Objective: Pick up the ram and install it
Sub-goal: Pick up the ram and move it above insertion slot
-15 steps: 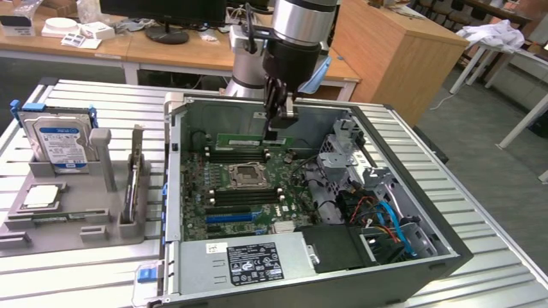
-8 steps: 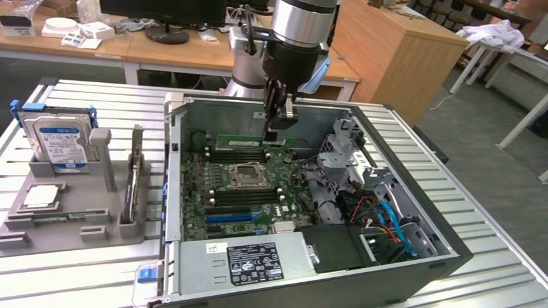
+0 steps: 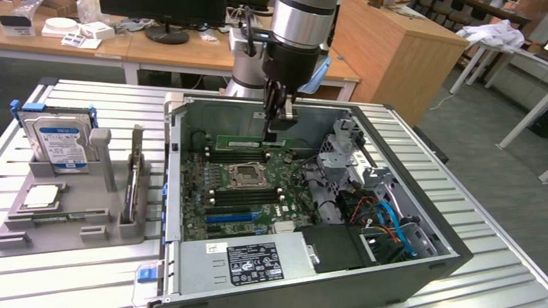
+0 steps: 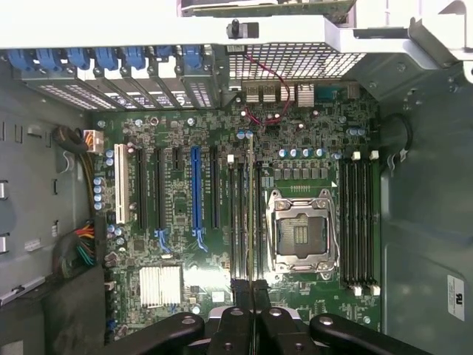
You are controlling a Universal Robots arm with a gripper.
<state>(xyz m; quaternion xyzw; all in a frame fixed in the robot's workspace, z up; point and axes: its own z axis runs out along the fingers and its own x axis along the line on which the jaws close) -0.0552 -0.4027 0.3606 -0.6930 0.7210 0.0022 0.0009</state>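
One arm hung over the open computer case [image 3: 368, 285], and we saw its gripper [image 3: 280, 128] pinched almost fully closed on the ram [image 3: 246, 142]. The green stick lay level over the memory slots [image 3: 244, 154] just beyond the processor socket [image 3: 246, 173]; we could not tell whether it touched them.
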